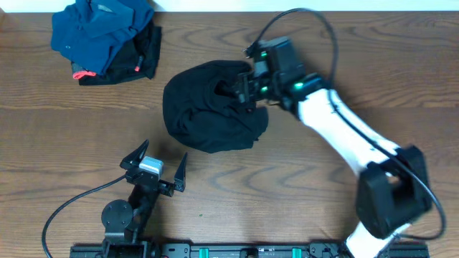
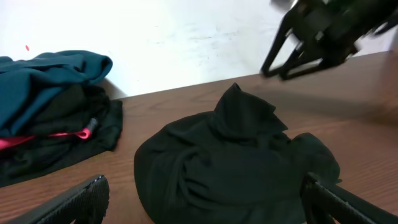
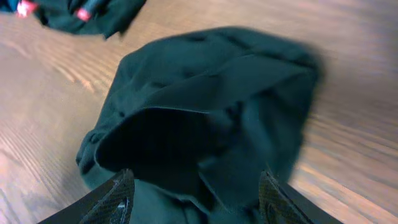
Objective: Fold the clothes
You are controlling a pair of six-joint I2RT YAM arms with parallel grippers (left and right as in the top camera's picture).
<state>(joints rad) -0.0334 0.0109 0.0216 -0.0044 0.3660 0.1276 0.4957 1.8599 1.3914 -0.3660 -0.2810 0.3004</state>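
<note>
A crumpled black garment [image 1: 211,107] lies bunched in the middle of the wooden table; it also shows in the left wrist view [image 2: 236,168] and the right wrist view [image 3: 211,124]. My right gripper [image 1: 240,89] is open, just above the garment's right upper part, with nothing between its spread fingers [image 3: 196,199]. My left gripper [image 1: 154,165] is open and empty, near the table's front, a short way from the garment's lower left edge; its fingers frame the garment in the left wrist view [image 2: 202,202].
A pile of folded clothes, a blue one [image 1: 100,29] on top of black ones with red trim [image 1: 136,61], sits at the back left corner; it also shows in the left wrist view [image 2: 50,106]. Bare wooden table [image 1: 301,179] lies in front.
</note>
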